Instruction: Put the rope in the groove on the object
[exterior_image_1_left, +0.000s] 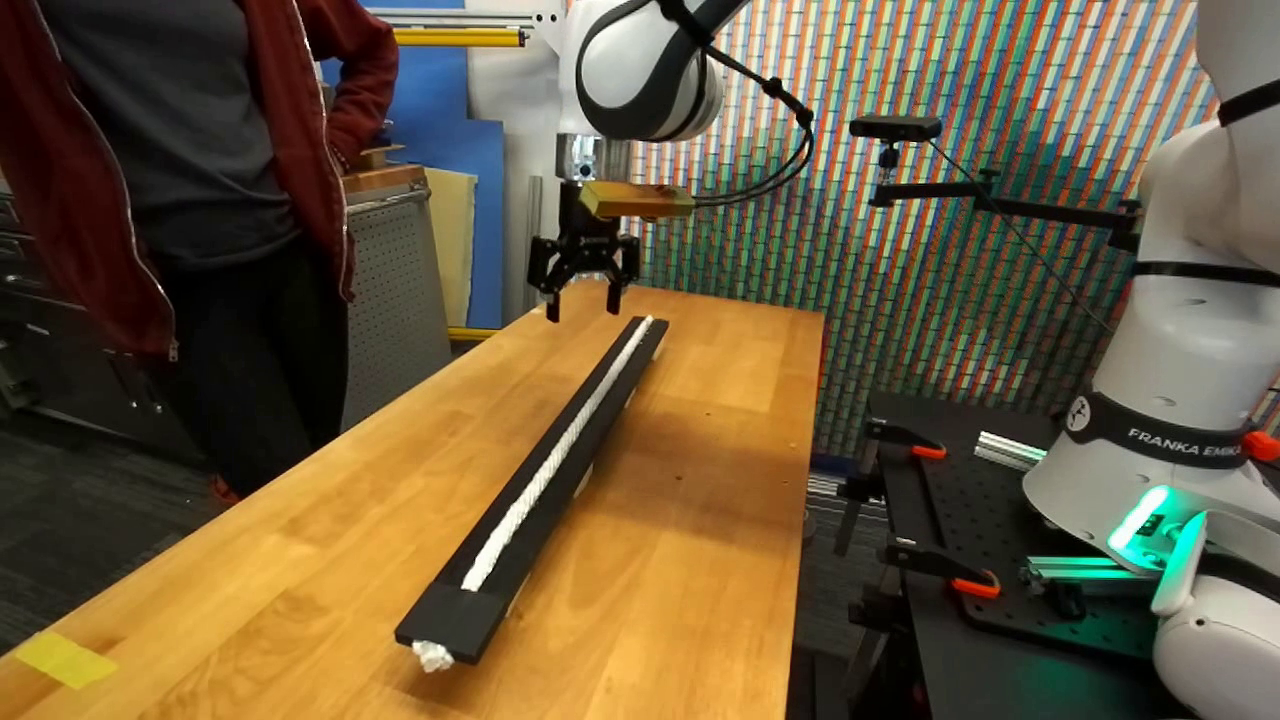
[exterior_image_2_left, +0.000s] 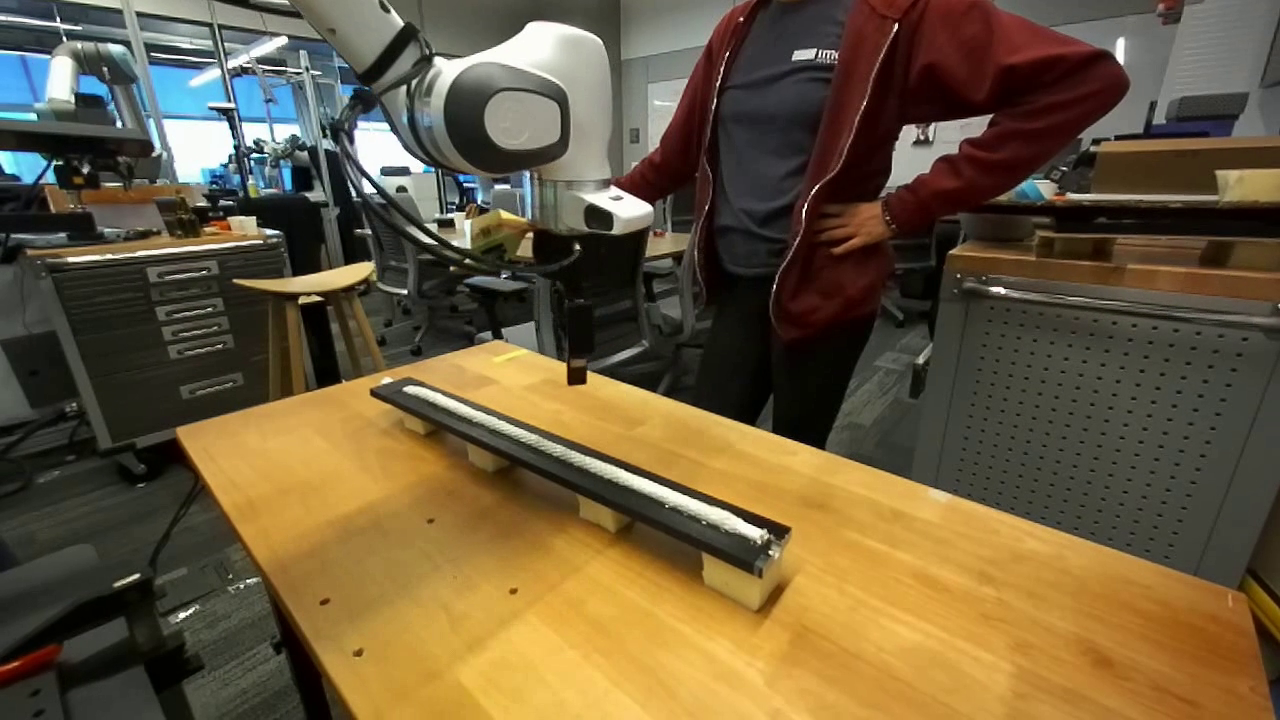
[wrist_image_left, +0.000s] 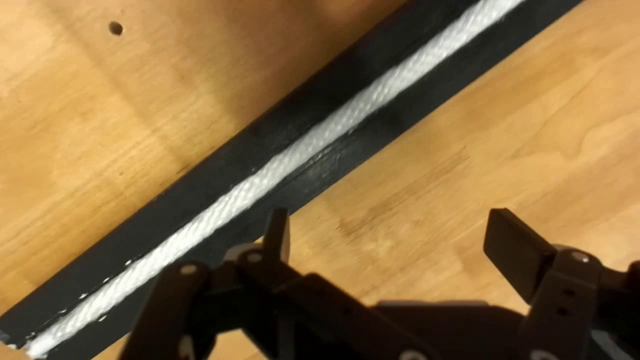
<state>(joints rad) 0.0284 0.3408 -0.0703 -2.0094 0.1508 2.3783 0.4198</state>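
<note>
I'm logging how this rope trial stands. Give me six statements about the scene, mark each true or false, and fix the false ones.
1. The rope runs lengthwise along the black bar. True.
2. The gripper is open. True.
3. The gripper is holding the rope. False: nothing is between its jaws.
4. The rope is blue. False: it is white.
5. A person stands beside the table. True.
6. The bar lies directly on the table. False: pale blocks hold it up.

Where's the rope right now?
In the wrist view, the rope runs diagonally from lower left to upper right, above-left of the open jaws; both exterior views show it lengthwise along the black bar.
</note>
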